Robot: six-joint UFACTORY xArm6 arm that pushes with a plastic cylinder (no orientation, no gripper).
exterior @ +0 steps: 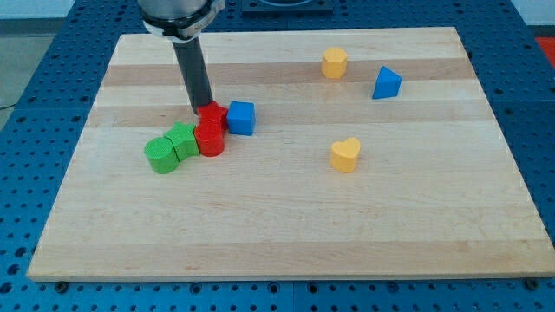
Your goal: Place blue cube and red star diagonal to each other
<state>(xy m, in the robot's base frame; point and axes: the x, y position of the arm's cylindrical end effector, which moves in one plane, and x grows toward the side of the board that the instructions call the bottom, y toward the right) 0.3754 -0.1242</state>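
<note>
The blue cube sits left of the board's middle. The red star lies just to its left, touching it or nearly so. My tip stands at the red star's upper-left edge, against it. A red cylinder sits just below the star, touching it.
A green star-like block and a green cylinder adjoin the red cylinder on its left. A yellow heart lies right of the middle. A yellow hexagonal block and a blue triangle are at the upper right. The wooden board ends on all sides.
</note>
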